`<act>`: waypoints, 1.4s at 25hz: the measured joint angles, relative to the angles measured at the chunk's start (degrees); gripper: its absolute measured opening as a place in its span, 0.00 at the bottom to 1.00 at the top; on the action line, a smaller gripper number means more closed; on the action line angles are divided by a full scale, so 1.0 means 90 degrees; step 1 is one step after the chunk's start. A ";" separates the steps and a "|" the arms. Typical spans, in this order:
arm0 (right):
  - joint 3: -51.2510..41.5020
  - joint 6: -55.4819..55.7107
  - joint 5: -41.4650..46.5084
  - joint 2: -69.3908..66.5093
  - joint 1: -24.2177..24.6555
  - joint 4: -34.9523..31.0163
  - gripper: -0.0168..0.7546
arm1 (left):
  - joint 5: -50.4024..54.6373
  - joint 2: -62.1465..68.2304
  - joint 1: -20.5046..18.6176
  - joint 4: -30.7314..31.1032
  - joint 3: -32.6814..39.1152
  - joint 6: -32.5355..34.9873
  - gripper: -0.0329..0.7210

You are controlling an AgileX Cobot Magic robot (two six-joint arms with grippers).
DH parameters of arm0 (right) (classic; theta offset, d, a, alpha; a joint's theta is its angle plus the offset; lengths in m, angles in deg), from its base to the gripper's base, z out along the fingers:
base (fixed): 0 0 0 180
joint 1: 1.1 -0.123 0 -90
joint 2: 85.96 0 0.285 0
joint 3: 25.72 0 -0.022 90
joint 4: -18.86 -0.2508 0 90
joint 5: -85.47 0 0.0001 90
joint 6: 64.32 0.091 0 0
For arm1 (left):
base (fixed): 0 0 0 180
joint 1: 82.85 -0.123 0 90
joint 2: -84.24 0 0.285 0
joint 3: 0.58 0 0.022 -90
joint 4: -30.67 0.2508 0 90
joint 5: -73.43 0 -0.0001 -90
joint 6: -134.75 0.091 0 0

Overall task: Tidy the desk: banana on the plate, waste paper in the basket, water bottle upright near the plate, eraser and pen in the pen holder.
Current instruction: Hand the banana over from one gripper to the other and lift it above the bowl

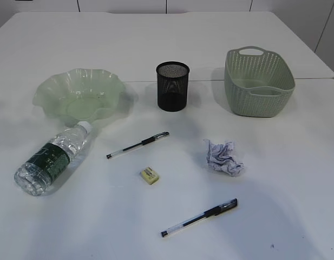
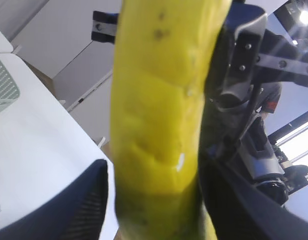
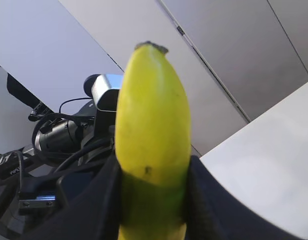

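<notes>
A yellow banana (image 2: 158,100) fills the left wrist view between the fingers of my left gripper (image 2: 154,200). The jaws stand open: one finger touches the banana, the other (image 2: 89,200) sits a sliver apart. My right gripper (image 3: 154,185) is shut on the same banana (image 3: 151,110), whose tip points away. Neither arm nor the banana shows in the exterior view. There a green wavy plate (image 1: 50,92) stands at the left and a water bottle (image 1: 53,157) lies on its side. Crumpled paper (image 1: 224,157), an eraser (image 1: 149,175) and two pens (image 1: 138,145) (image 1: 199,218) lie loose.
A black mesh pen holder (image 1: 172,86) stands at centre back. A green basket (image 1: 259,103) sits at the back right. In the left wrist view the white table (image 2: 34,150) lies far below, with the other arm's dark body (image 2: 243,75) close behind the banana.
</notes>
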 joint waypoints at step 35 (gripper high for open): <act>0.0025 -0.0143 -0.0033 0.0000 -0.0013 -0.0455 0.34 | 0.0019 0.0000 0.0033 -0.0427 0.0000 -0.0036 0.40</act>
